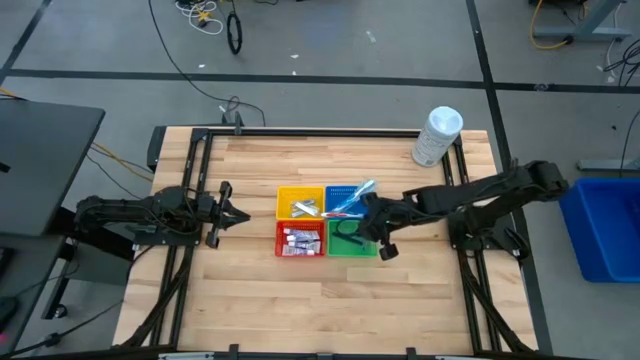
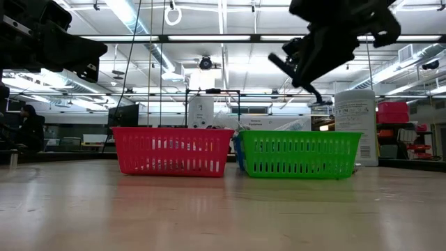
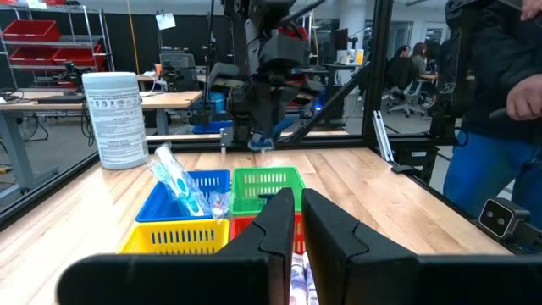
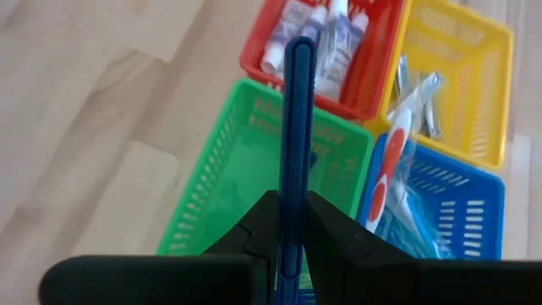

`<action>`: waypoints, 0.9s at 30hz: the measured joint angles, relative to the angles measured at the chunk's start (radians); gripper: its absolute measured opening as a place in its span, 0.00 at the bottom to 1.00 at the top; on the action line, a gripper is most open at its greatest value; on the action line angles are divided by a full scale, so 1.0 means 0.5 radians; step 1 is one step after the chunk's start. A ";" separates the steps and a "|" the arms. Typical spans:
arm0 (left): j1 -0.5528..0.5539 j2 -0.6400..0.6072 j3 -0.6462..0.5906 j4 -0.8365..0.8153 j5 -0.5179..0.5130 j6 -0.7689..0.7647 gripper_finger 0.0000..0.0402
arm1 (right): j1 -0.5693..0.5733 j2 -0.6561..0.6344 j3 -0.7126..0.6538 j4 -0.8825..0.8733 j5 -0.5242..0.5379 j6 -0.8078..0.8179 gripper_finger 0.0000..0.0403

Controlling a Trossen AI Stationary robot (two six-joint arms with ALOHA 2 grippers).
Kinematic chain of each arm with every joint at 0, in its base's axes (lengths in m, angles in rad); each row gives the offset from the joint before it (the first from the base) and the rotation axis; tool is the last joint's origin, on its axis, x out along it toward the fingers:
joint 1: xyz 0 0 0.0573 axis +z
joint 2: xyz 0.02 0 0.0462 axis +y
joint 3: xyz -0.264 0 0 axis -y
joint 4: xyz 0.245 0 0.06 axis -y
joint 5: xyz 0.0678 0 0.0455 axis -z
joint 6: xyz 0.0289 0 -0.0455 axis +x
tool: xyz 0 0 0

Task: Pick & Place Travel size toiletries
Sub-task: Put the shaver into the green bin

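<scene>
Four small baskets stand together mid-table: yellow (image 1: 300, 202) with silvery packets, blue (image 1: 345, 198) with packaged toothbrushes (image 4: 391, 178), red (image 1: 300, 240) with small white tubes (image 4: 326, 38), and green (image 1: 352, 242). My right gripper (image 1: 368, 222) hangs above the green basket (image 4: 254, 169), shut on a slim dark blue razor (image 4: 296, 127). My left gripper (image 1: 235, 214) waits left of the baskets, lifted off the table, its fingers (image 3: 279, 229) shut on nothing. My right gripper (image 4: 288, 203) pinches the dark blue razor by its handle (image 4: 292, 191) between the two fingers. The handle runs along the fingers and sticks out past their tips. The razor is lifted clear, its free end (image 4: 300, 51) over the green basket's edge toward the red basket.
A large white cylindrical container (image 1: 437, 135) stands at the table's far right corner. Bare wood lies on the near side of the baskets (image 1: 330, 300). A black frame rims the table (image 1: 300, 130). A person (image 3: 500, 93) stands beyond the table.
</scene>
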 joint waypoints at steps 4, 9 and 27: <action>0.000 0.000 0.000 0.000 0.000 -0.001 0.08 | -0.050 0.077 -0.001 0.004 -0.001 0.000 0.12; 0.000 0.000 -0.001 0.000 0.000 -0.001 0.08 | -0.093 0.146 -0.001 0.008 0.000 0.000 0.12; -0.001 -0.001 0.000 0.000 0.000 0.000 0.08 | -0.106 0.423 -0.002 0.066 -0.002 -0.001 0.12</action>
